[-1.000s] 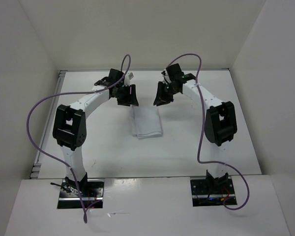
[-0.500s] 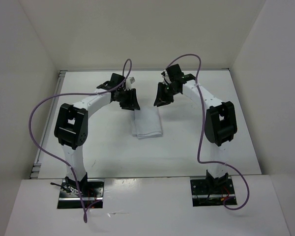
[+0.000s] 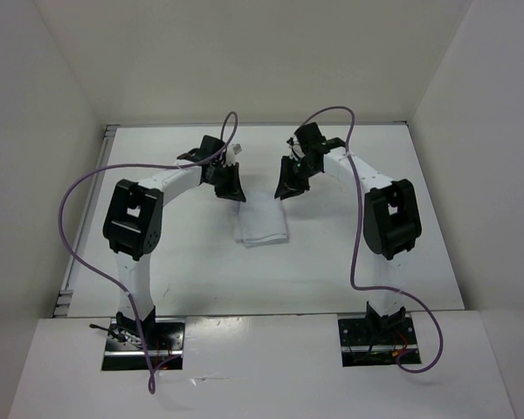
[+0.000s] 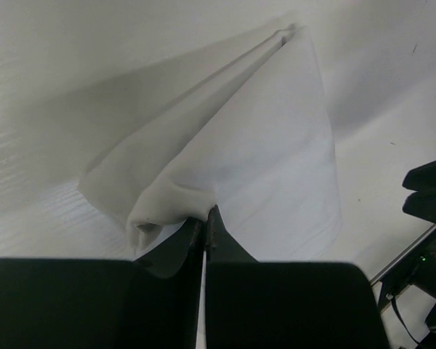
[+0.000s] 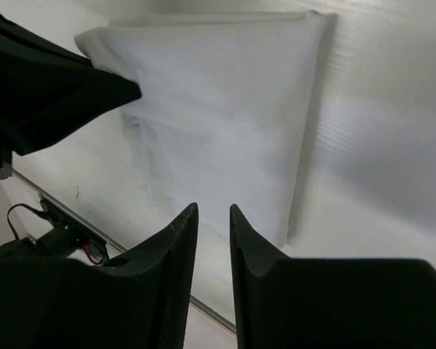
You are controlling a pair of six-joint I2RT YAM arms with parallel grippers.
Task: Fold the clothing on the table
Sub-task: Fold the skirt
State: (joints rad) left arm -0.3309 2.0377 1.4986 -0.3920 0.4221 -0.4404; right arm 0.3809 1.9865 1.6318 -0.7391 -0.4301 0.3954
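Clothing (image 3: 262, 223) lies mid-desk (image 3: 349, 262) between the arms, looks already doubled. Left gripper (image 4: 205, 222) is clamped on its far-left corner, fabric puckered at the tips. Right gripper (image 5: 212, 218) hangs over the far-right edge, jaws slightly apart, holding nothing. Step: corner pickup. Next, I'd guess: right pinches its corner, both pull nearward.

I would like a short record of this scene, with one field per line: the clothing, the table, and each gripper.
clothing: white, lying mid-table, between the two grippers
table: white, matte
left gripper: shut on the clothing at its far left corner; that corner is raised
right gripper: jaws slightly apart, over the far right part of the clothing, holding nothing
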